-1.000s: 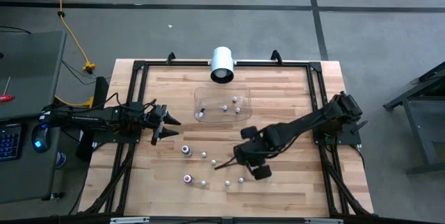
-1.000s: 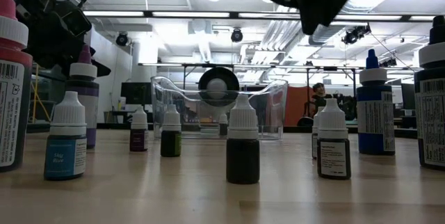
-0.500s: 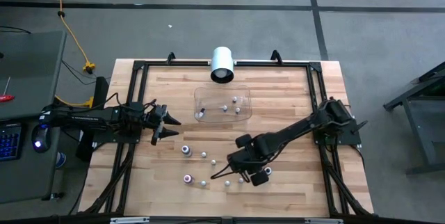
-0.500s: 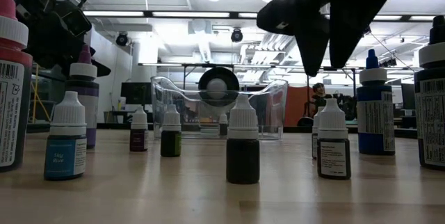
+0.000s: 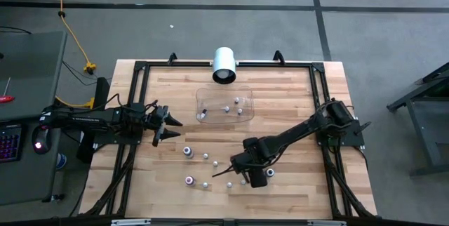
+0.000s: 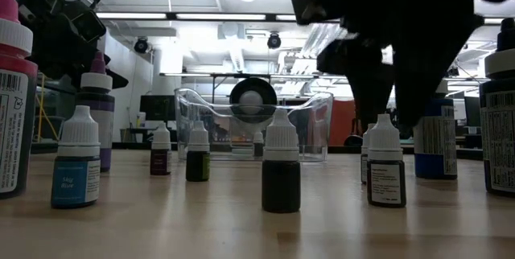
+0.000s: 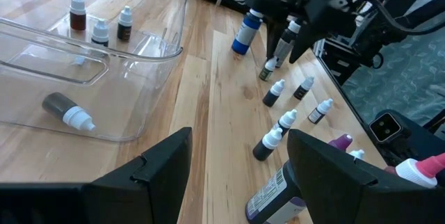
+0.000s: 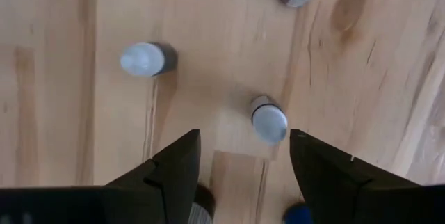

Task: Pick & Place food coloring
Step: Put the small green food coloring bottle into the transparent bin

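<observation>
My right claw (image 5: 242, 173) hangs over the near middle of the table (image 5: 295, 92), pointing down, with its two fingers (image 8: 174, 172) spread apart and nothing between them. From its wrist camera I see a small white-capped bottle (image 8: 268, 121) standing on the wood in the gap just ahead of the fingers, not touched by either one. In the low view the same claw (image 6: 394, 90) fills the upper right, its tips level with the cap of a small dark bottle (image 6: 385, 170) there; I cannot tell from that view whether they touch it. Around this claw, the loose food coloring bottles (image 5: 205, 156) are scattered across the near part of the table, most showing as little white caps, with two larger purple-capped ones (image 5: 187, 151) toward the left. A blue bottle (image 7: 245, 33) stands behind the right claw as seen from the left wrist. Farther back, in the middle, sits the clear plastic tray (image 5: 203, 100) with a few bottles (image 7: 101, 29) inside, three upright and one lying on its side. Beyond it, at the far edge, is a white cylinder (image 5: 224, 64). My left claw (image 5: 168, 125) waits at the left side of the table, fingers apart, holding nothing.
</observation>
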Controlling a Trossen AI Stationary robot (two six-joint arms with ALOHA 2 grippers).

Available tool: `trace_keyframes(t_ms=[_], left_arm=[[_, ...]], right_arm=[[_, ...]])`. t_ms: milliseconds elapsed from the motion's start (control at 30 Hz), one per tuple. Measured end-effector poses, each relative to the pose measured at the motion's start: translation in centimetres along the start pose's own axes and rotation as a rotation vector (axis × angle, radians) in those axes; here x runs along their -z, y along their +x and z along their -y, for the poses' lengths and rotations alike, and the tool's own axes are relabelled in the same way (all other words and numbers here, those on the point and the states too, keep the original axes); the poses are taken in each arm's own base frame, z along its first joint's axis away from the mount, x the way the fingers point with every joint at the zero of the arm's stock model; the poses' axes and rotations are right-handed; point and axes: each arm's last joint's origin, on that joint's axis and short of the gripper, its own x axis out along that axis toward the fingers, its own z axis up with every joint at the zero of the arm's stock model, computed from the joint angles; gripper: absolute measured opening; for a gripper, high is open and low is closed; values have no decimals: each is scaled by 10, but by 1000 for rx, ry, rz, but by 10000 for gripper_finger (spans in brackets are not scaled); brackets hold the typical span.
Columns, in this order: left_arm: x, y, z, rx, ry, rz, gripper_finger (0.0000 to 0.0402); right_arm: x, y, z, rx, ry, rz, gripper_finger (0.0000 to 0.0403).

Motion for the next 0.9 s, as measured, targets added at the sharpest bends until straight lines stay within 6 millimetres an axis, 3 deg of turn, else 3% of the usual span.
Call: trace_keyframes(t_ms=[367, 567, 900], left_arm=[[0, 0, 0, 0, 0, 0, 234], [0, 0, 0, 0, 0, 0, 234], [0, 0, 0, 0, 0, 0, 234]], right_arm=[[5, 19, 7, -12, 54, 48, 211], [5, 20, 8, -5, 55, 50, 209], [5, 20, 8, -3, 55, 51, 166]])
